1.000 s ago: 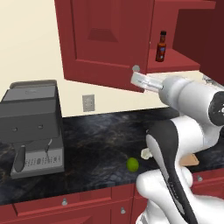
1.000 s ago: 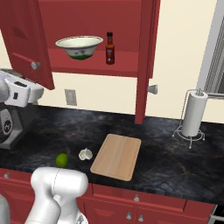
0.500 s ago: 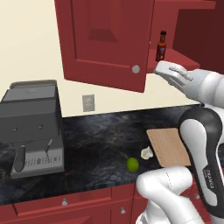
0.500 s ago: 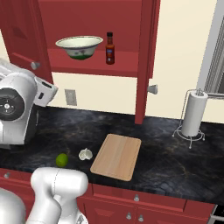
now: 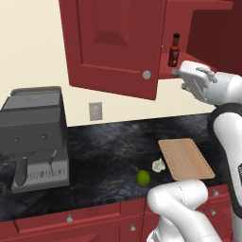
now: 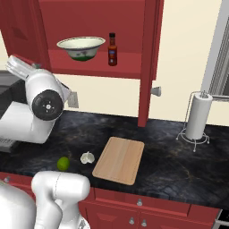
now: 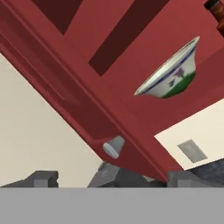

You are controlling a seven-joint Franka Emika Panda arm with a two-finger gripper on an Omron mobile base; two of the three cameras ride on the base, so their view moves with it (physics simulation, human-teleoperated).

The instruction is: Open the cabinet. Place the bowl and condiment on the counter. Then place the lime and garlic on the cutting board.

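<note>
Dark red upper wall cabinet (image 6: 94, 60) stood open, both doors swung wide. Long black marbled stone counter (image 6: 179, 165) below. We saw light-brown wooden cutting board (image 6: 119, 159) on it, white garlic bulb (image 6: 87, 157) and yellow-green lime (image 6: 63, 163) just beside.

Wide cream-white bowl, greenish outside (image 6: 81, 48), sat on shelf; slim reddish-brown condiment bottle (image 6: 112, 49) near it. We judged bowl stiff, breakable, slippery: take by rim. Bottle light, tippy: take by body.

Gripper (image 5: 182, 75) by open left door, fingers spread, grasping nothing. In hand view fingertips barely distinguishable, bottle cut off.
</note>
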